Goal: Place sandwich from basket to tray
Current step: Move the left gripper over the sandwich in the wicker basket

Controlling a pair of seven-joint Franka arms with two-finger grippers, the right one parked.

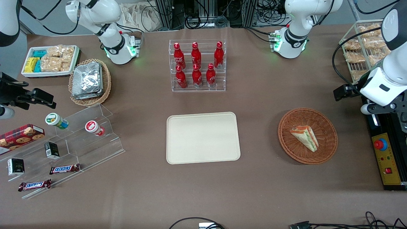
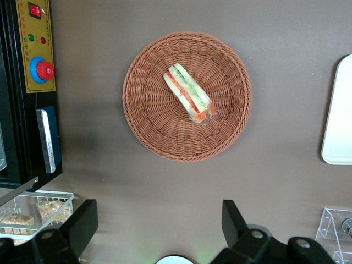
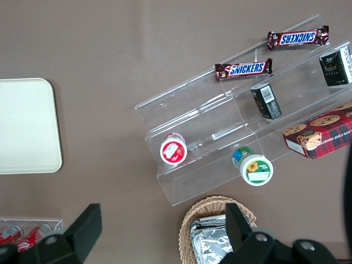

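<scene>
Covered edge to edge in matte brown table covering (image 1: 254, 105), lit evenly from overhead, casting only soft, short shadows. Crowded along the edge farthest from the front camera with bundled black cables (image 1: 203, 19) and aluminium framing (image 1: 165, 12). Trailed by a loose cable (image 1: 349, 225) at the nearest edge. Flanked at the working arm's end by a black-and-yellow control panel (image 1: 386, 162) bearing a red stop button (image 1: 380, 144).
</scene>
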